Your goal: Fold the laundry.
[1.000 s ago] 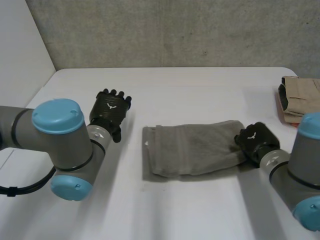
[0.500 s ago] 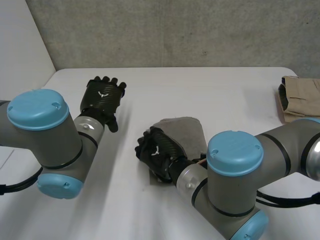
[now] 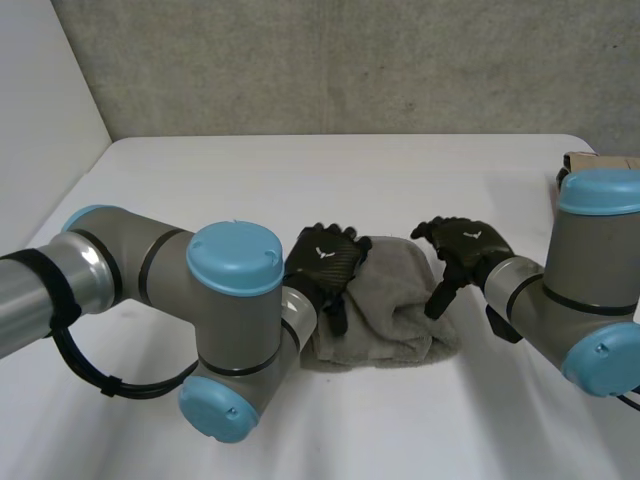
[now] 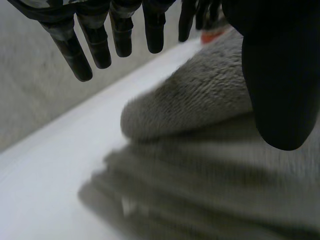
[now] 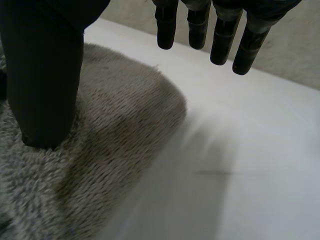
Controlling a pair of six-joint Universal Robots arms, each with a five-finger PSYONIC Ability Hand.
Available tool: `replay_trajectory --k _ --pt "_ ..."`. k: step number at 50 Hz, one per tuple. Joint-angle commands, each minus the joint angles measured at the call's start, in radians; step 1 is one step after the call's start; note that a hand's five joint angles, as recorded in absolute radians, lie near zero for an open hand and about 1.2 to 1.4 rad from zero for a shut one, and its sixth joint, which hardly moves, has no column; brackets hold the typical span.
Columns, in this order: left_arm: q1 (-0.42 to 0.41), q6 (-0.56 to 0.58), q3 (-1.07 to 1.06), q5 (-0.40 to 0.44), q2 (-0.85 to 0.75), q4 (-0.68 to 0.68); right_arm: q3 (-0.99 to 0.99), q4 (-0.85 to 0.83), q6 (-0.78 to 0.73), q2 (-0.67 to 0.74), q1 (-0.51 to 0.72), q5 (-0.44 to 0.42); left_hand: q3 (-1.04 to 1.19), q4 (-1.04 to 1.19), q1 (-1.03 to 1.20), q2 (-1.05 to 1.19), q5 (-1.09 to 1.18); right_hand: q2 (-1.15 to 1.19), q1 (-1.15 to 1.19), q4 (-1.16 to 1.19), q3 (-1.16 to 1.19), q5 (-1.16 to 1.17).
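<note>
A grey fluffy towel (image 3: 390, 300) lies folded over on itself in the middle of the white table (image 3: 300, 180). My left hand (image 3: 325, 265) is moving above the towel's left edge, open. In the left wrist view its fingers (image 4: 75, 55) hang straight above the table while the thumb (image 4: 280, 75) hovers over the towel (image 4: 200, 145). My right hand (image 3: 462, 246) is at the towel's right edge, open and spread. In the right wrist view its thumb (image 5: 45, 80) touches the towel (image 5: 115, 145), and the fingers (image 5: 220, 40) reach past the rounded fold over bare table.
A folded tan cloth (image 3: 590, 160) lies at the table's back right, mostly behind my right arm (image 3: 590, 270). My left arm (image 3: 230, 320) crosses the front left of the table. A grey wall stands behind the table.
The right hand carried the towel's right end over to the left, let it go and drew back to the right edge. The left hand moved from the table's left to the towel's left edge.
</note>
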Motion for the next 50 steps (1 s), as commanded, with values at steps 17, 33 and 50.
replay_trajectory --k 17,33,50 --pt "-0.023 0.0 -0.088 0.075 0.087 0.05 0.17 0.014 -0.014 -0.271 -0.005 -0.011 0.019 0.028 0.02 0.028 0.02 -0.045 -0.027 -0.06 -0.041 -0.059" --pt "-0.034 0.008 -0.001 0.082 -0.034 0.101 0.23 0.001 -0.097 -0.322 -0.088 -0.013 0.734 0.743 0.736 0.743 0.736 -0.045 -0.027 -0.06 -0.041 -0.059" --pt "0.024 0.085 -0.237 0.009 0.133 0.142 -0.035 0.139 -0.068 -0.137 -0.007 -0.068 1.032 1.041 1.033 1.041 1.033 -0.045 -0.027 -0.06 -0.041 -0.059"
